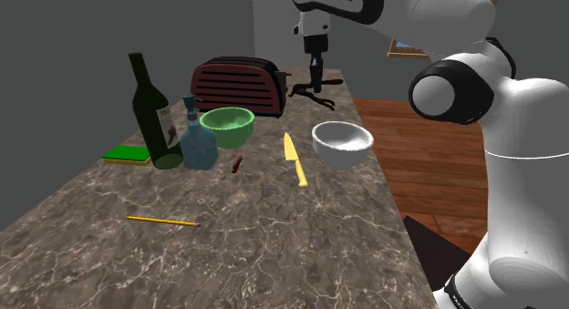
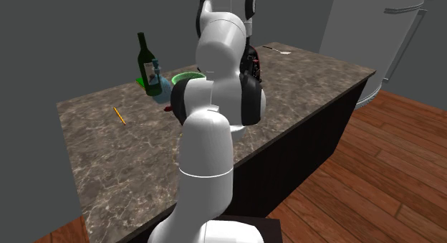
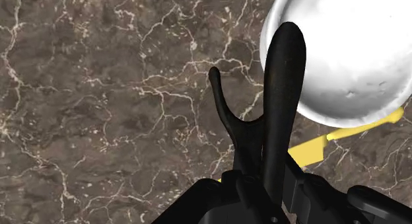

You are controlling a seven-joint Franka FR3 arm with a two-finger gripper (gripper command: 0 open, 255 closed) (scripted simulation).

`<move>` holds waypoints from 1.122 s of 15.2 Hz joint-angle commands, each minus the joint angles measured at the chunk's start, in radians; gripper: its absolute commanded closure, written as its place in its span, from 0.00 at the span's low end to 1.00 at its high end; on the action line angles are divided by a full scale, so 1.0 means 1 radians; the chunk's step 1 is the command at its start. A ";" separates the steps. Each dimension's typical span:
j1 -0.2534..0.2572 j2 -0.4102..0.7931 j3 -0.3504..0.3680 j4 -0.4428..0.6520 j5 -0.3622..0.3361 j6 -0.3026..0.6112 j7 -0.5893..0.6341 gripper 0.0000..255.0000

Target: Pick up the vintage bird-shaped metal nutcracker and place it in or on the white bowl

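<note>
1. Nutcracker (image 3: pixel 282 97), dark and two-armed, sits clenched in the black claw (image 3: pixel 264 186) at the marble desk's (image 1: pixel 228 252) far end, beside the toaster (image 1: pixel 235 87).
2. White bowl (image 3: pixel 350 51) and yellow knife (image 1: pixel 294 159) lie near.

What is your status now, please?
Gripper shut on dark nutcracker. White bowl apart, empty. Yellow knife beside bowl, path looks free.

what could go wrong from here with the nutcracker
The claw grips the nutcracker at one end, so it may pivot or slip. The white bowl sits off to one side of the claw; releasing now would likely hit the counter. Lowering could nudge the yellow knife beside the bowl.
</note>
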 commanded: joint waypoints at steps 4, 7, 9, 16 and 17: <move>-0.033 0.123 0.004 0.282 0.021 -0.159 -0.003 1.00; 0.024 -0.080 -0.012 -0.042 -0.008 -0.039 0.007 1.00; 0.054 -0.211 -0.009 -0.233 -0.032 0.022 0.024 1.00; 0.109 -0.550 0.022 -0.653 -0.084 0.107 0.099 1.00; 0.113 -0.592 0.028 -0.698 -0.088 0.111 0.110 1.00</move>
